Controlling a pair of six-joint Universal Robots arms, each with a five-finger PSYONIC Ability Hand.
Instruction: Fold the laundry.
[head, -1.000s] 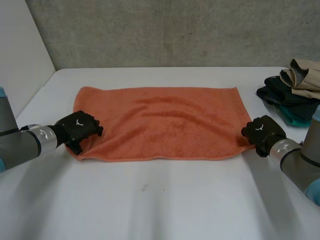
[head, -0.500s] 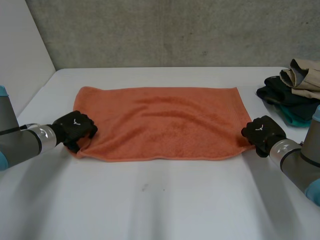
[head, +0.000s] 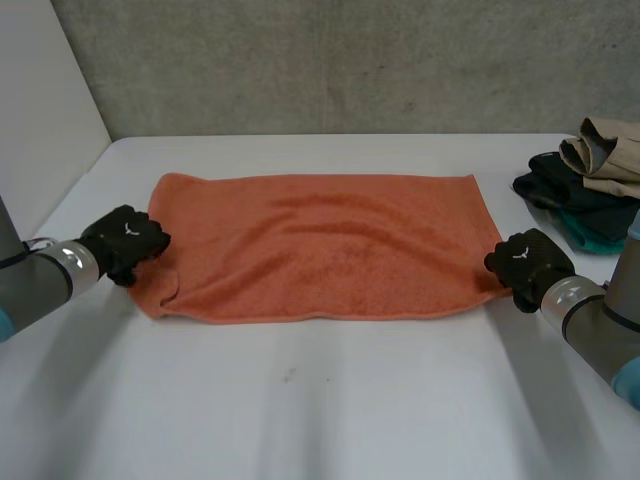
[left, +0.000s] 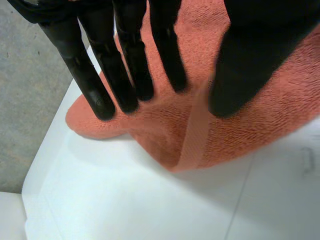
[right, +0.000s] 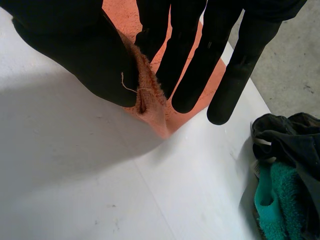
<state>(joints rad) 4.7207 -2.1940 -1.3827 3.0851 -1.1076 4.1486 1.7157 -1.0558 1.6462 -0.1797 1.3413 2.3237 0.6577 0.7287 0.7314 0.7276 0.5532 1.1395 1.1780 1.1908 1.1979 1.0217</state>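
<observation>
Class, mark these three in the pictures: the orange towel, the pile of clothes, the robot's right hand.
orange towel (head: 320, 245): head view, middle of the cloth.
pile of clothes (head: 565, 205): head view, dark garment near its middle.
right hand (head: 527, 265): head view, back of the hand.

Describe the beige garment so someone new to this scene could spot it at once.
On the white table, look beyond the orange towel to the far right edge, where a heap of clothes lies. The beige garment is crumpled on top, the only pale piece above dark garments and a teal cloth.
</observation>
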